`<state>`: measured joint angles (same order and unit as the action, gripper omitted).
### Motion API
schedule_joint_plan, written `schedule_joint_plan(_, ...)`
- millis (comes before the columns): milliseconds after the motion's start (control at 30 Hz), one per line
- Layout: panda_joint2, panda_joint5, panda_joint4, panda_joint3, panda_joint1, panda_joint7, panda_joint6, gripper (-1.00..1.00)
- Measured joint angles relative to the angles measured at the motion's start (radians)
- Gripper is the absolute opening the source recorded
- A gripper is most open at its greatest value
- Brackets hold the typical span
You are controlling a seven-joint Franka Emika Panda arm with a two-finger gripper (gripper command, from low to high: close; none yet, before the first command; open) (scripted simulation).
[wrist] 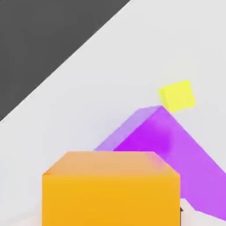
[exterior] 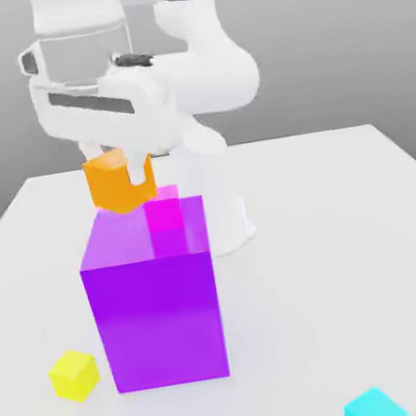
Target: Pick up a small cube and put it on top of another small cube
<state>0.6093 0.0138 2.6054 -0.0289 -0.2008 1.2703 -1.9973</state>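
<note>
My claw (exterior: 121,173) is clamped tight on the orange cube (exterior: 119,182), which hangs in the air above the table (exterior: 345,209), just above the back left part of the big purple cube (exterior: 152,296). The pink cube (exterior: 164,209) stands on top of the purple one. To do this well I should carry the orange cube over the pink one, square the faces, lower gently, and release only once it rests flat.

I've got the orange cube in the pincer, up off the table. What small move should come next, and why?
Probably carry the orange cube a little toward the exterior view's right, then lower it. The pincer is shut on it, lifted clear of the table, and in that view the pink cube, standing on top of the purple cube, lies just right of and below it, so it isn't lined up yet.
</note>
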Motion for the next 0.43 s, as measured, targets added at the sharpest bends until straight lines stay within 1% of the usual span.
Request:
schedule_joint_plan(167,0.181,-0.001,0.078,0.005,0.02,-0.05,0.103,-1.0)
schedule_joint_plan(233,0.201,-0.002,0.127,0.006,0.022,-0.061,0.074,-1.0)
schedule_joint_plan(300,0.189,-0.003,0.187,0.007,0.021,-0.064,0.002,-1.0)
schedule_joint_plan(333,0.18,-0.003,0.218,0.008,0.02,-0.066,-0.038,1.0)
schedule_joint_plan(433,0.18,-0.004,0.218,0.008,0.02,-0.066,-0.038,1.0)
